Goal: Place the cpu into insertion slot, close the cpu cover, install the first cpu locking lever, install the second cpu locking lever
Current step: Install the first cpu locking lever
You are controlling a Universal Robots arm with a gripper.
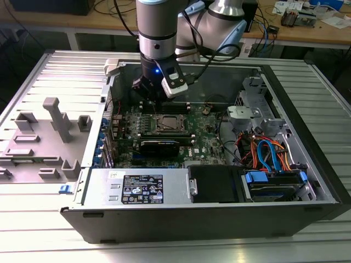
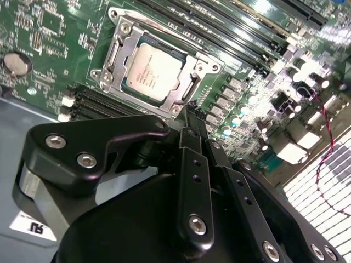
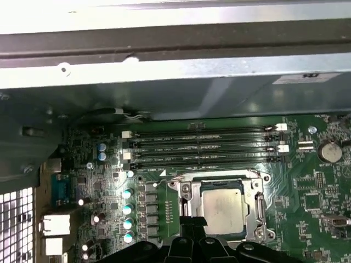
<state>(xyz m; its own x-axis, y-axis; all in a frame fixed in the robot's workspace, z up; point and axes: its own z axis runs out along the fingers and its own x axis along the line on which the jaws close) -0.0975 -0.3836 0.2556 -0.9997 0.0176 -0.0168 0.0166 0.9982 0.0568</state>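
The black gripper (image 2: 191, 112) hangs inside the open dark-grey metal computer case (image 1: 219, 219). Its fingers are drawn together with nothing between them. Just past its fingertips, the small square silvery-grey cpu (image 2: 152, 71) sits in the square, metal-rimmed insertion slot (image 2: 211, 67) on the green motherboard (image 2: 49, 33). The thin silvery frame-shaped cpu cover (image 2: 116, 53) lies flat around the chip. I cannot tell whether the tips touch the slot's rim. Long black memory slots (image 3: 203, 145) run beyond the slot, farther from the gripper.
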